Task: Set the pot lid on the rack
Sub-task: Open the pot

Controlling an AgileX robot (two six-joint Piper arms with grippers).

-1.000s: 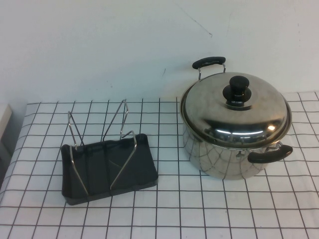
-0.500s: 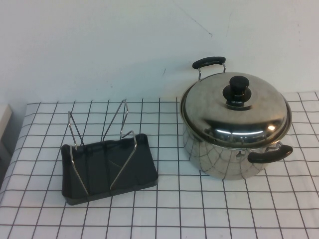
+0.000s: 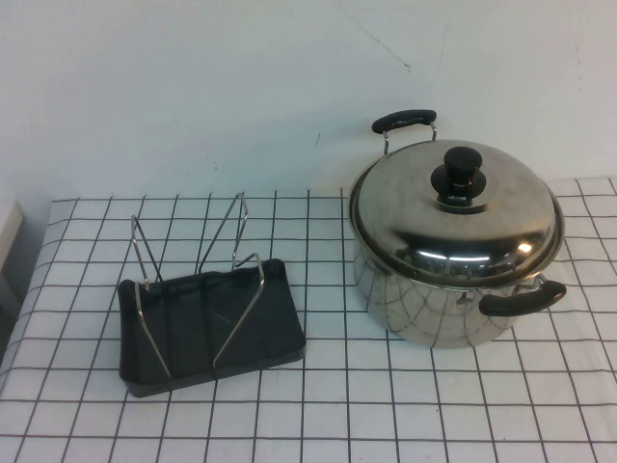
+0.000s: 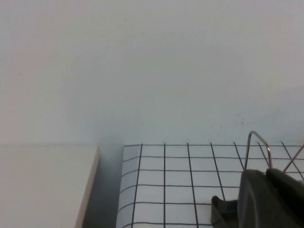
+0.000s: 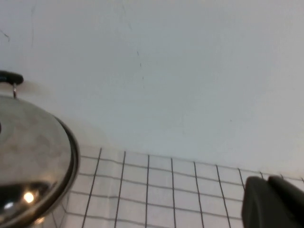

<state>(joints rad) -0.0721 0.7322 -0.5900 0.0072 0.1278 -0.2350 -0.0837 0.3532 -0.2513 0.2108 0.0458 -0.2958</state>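
A white worktop (image 3: 386, 405) with a black grid pattern stands against a plain pale wall. On its right side sits a deep steel pot (image 3: 439, 299) with two black handles. The pot lid (image 3: 453, 217), domed and shiny with a black round knob (image 3: 460, 176) at its centre, rests squarely on the pot. Well apart from it, on the left of the worktop, lies the rack (image 3: 207, 323), a black tray with thin V-shaped wire uprights (image 3: 231, 236) standing empty.

Neither arm shows from above. The left claw (image 4: 266, 199) appears only as a dark shape in its own wrist camera, low near the rack's wires; the right claw (image 5: 273, 202) shows likewise in its camera, out past the pot's right side. Both are fully closed and hold nothing.

The lift has not begun. To do it well, the right claw would likely need to open, come down centred over the knob, and close under its flared head. The lid should rise straight up clear of the rim, then be tilted on edge so it slots between two uprights rather than lying across them
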